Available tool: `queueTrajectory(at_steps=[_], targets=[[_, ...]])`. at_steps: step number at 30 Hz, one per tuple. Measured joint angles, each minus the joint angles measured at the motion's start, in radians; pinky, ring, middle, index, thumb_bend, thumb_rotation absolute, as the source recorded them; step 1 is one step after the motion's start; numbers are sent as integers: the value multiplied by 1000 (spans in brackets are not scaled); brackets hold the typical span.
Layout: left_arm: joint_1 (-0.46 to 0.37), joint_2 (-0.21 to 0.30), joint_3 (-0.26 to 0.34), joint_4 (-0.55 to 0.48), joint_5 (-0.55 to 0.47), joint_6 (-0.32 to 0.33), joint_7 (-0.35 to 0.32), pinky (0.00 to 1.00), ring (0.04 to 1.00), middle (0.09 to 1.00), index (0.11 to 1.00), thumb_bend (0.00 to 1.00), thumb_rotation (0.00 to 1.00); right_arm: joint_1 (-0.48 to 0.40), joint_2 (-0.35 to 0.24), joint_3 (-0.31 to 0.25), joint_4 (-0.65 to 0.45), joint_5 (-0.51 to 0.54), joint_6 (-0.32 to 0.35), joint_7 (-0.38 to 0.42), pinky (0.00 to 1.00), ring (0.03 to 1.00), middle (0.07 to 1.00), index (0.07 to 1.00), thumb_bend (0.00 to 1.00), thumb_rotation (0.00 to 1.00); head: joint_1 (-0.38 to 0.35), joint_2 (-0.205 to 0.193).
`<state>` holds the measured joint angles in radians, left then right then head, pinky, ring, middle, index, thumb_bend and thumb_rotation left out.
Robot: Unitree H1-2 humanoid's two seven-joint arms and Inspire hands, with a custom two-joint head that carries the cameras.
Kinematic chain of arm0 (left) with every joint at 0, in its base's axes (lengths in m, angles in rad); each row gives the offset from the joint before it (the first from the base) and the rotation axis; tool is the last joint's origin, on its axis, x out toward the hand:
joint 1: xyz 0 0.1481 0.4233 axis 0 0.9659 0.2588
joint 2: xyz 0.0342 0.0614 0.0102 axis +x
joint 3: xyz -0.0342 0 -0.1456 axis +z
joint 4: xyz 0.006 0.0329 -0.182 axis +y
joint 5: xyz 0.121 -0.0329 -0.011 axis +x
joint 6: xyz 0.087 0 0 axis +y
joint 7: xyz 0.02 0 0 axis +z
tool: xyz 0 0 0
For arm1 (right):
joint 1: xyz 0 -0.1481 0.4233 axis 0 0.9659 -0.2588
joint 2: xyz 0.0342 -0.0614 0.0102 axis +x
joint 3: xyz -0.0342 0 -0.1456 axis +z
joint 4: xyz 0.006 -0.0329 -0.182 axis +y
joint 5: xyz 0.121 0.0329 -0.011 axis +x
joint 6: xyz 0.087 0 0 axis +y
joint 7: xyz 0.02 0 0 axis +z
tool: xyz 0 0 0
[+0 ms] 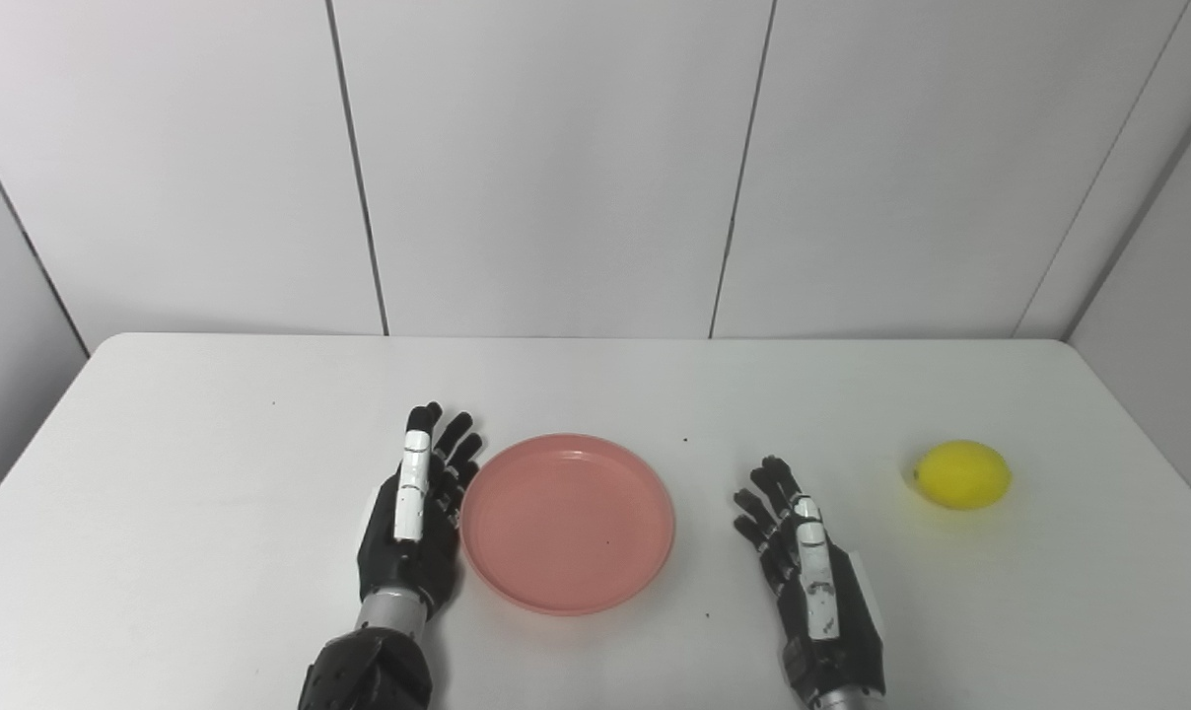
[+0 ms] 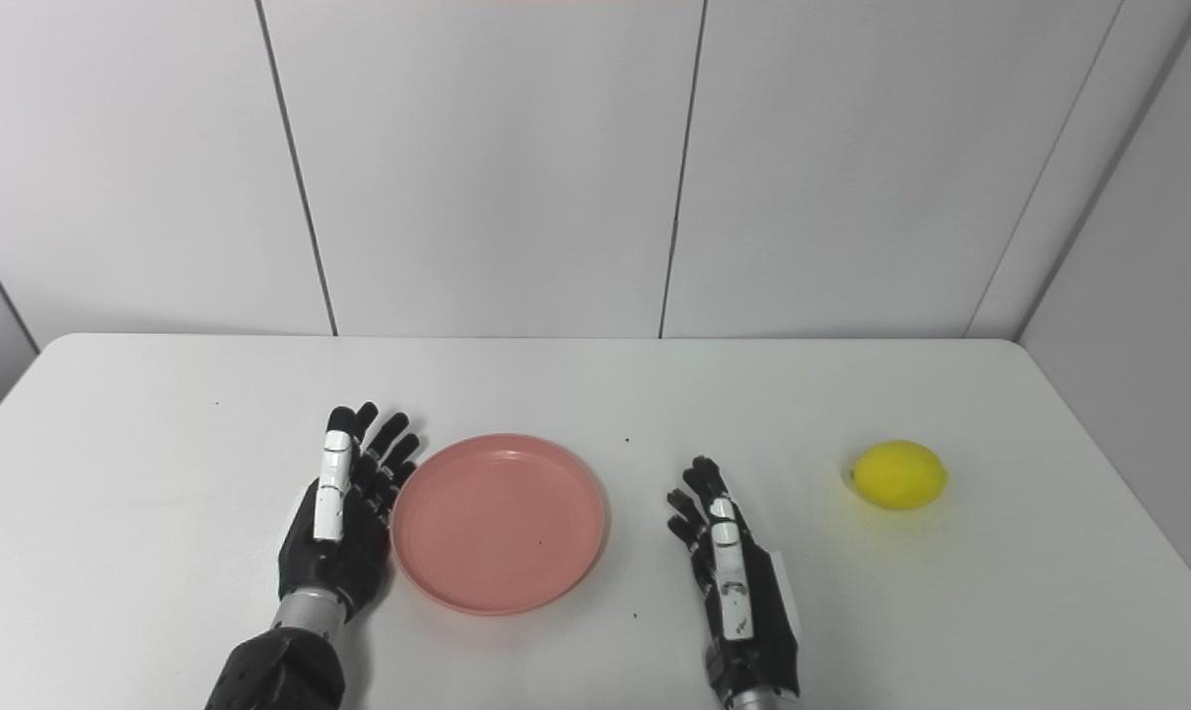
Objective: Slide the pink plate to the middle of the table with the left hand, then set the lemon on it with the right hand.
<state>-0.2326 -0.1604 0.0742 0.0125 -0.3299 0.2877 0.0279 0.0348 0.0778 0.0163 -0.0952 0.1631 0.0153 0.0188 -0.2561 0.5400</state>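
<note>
Pink plate (image 1: 568,523) mid-desk, our left hand (image 1: 418,518) flat against its left rim for pushing, holding nothing | right hand (image 1: 812,582) spread, empty | lemon (image 1: 962,474) far right, awaiting pickup

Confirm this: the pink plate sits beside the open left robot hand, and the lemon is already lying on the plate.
Not quite. The lemon is not on the pink plate; it lies on the bare table, far to the right, beyond the right robot hand. Both eye views show the plate empty. The rest holds: the plate sits beside the open left robot hand.
</note>
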Motion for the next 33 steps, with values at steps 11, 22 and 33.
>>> queueTrajectory(at_steps=[11, 22, 33], targets=[[-1, 4, 17, 6, -23, 0, -15, 1000, 938, 924, 967, 768, 744, -6, 16, 2, 5, -1, 0, -4, 910, 902, 931, 916, 725, 935, -51, 2], [-6, 18, 19, 22, -34, -1, -34, 998, 929, 921, 967, 761, 759, -11, 24, 4, 13, -29, 0, -9, 917, 912, 932, 917, 727, 924, -68, -2], [-19, 21, 30, 36, -36, 0, -37, 1000, 942, 930, 969, 748, 744, -22, 47, -19, 16, -81, -20, -59, 846, 844, 864, 857, 721, 951, -126, -9]])
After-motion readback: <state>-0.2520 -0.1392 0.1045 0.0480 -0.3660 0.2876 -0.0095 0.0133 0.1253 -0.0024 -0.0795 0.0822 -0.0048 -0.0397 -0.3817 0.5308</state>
